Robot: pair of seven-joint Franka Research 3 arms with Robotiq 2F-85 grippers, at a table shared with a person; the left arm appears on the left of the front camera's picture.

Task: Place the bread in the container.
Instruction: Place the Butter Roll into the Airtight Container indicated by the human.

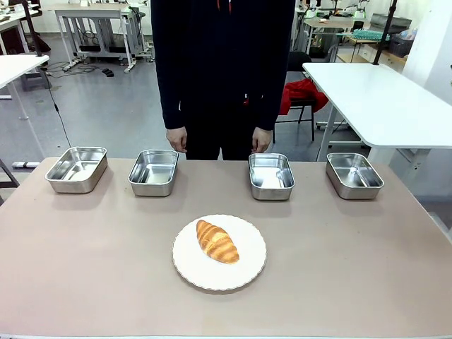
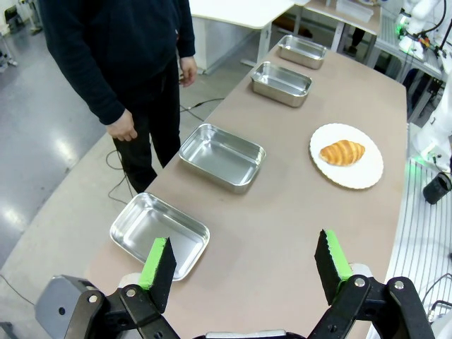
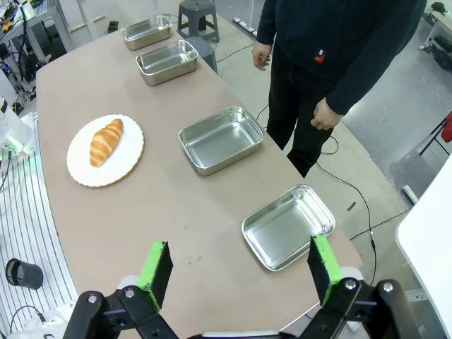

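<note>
The bread (image 1: 217,241) is a golden-brown croissant lying on a round white plate (image 1: 187,265) at the middle front of the table. Several alike steel containers stand empty in a row along the far edge; I cannot tell which one is meant. One of them (image 1: 271,176) is just right of centre. My left gripper (image 2: 245,268) hangs open and empty high over the table's left end, nearest the leftmost container (image 2: 159,233), far from the bread (image 2: 342,152). At the right end my right gripper (image 3: 239,268) is likewise open and empty above the rightmost container (image 3: 288,226), with the bread (image 3: 106,141) well away.
A person in dark clothes stands at the far edge, one hand (image 1: 176,139) and the other (image 1: 261,140) hanging just behind the two middle containers. A white table (image 1: 381,92) stands off to the back right.
</note>
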